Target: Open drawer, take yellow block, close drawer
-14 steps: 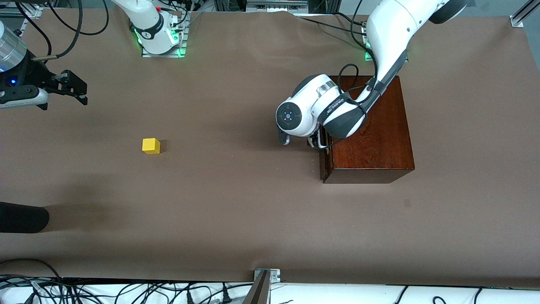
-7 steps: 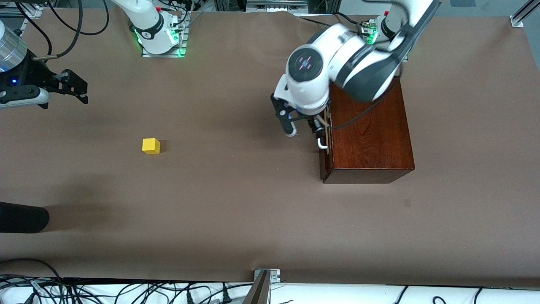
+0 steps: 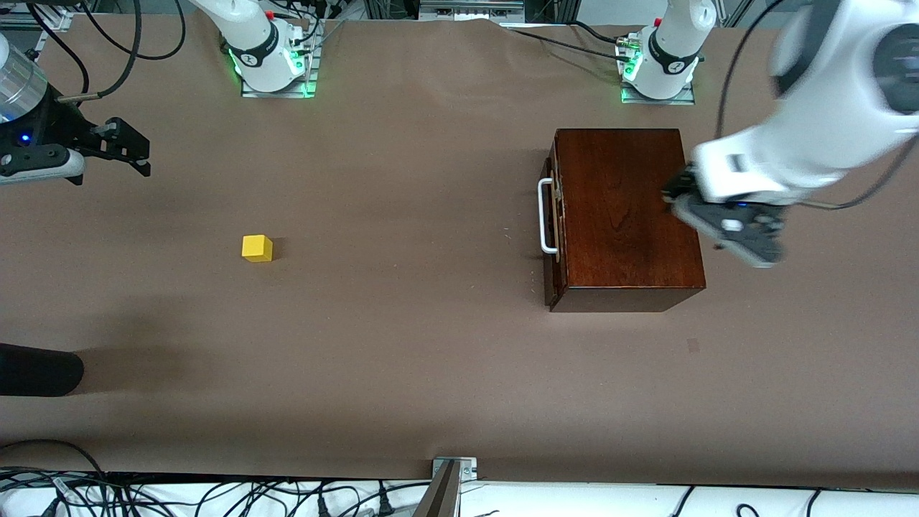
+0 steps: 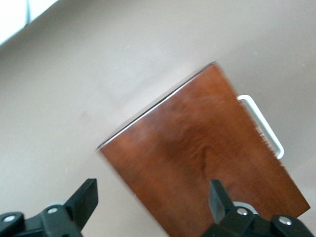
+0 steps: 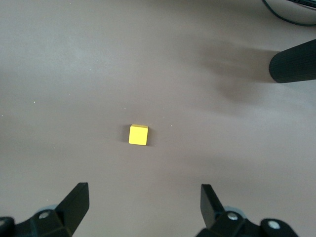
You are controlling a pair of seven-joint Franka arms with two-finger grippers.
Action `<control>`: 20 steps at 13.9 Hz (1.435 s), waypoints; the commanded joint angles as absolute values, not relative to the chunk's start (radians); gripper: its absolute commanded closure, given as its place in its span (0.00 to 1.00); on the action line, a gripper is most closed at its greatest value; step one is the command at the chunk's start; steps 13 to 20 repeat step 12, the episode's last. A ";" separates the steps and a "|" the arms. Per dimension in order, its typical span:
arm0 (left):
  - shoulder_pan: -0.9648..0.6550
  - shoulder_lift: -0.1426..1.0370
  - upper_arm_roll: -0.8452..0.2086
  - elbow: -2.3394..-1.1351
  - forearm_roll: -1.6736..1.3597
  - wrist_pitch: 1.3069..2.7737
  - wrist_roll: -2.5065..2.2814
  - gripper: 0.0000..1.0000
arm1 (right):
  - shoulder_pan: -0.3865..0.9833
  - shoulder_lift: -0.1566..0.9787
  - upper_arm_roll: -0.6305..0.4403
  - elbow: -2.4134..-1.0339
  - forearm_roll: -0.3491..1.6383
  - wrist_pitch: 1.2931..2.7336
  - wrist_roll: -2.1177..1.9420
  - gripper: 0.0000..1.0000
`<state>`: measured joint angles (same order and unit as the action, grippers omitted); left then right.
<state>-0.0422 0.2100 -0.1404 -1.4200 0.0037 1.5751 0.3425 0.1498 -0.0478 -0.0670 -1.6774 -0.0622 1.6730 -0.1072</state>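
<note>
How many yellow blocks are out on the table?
1. The yellow block sits on the table toward the right arm's end. The drawer is closed, so more could be hidden.

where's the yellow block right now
The small yellow cube sits on the bare brown table toward the right arm's end, apart from the closed dark wooden drawer box.

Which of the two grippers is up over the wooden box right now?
The left gripper, over the wooden box's edge; the right gripper waits at the right arm's end.
</note>
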 commanded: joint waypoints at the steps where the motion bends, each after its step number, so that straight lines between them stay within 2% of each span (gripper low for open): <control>1: -0.078 0.063 -0.022 -1.590 -0.026 1.588 0.324 0.00 | 0.152 -0.043 -0.064 -1.654 -0.069 1.651 -0.091 0.00; 4: -0.072 -0.026 0.044 -1.701 0.035 1.656 0.207 0.00 | 0.150 -0.043 -0.064 -1.654 -0.069 1.649 -0.092 0.00; 7: -0.051 -0.069 0.034 -1.709 0.072 1.660 0.100 0.00 | 0.152 -0.043 -0.064 -1.654 -0.069 1.649 -0.091 0.00; 12: -0.048 -0.060 -0.008 -1.695 0.066 1.617 0.028 0.00 | 0.152 -0.043 -0.063 -1.654 -0.067 1.649 -0.089 0.00; 20: -0.048 -0.060 -0.008 -1.695 0.066 1.617 0.028 0.00 | 0.152 -0.043 -0.063 -1.654 -0.067 1.649 -0.089 0.00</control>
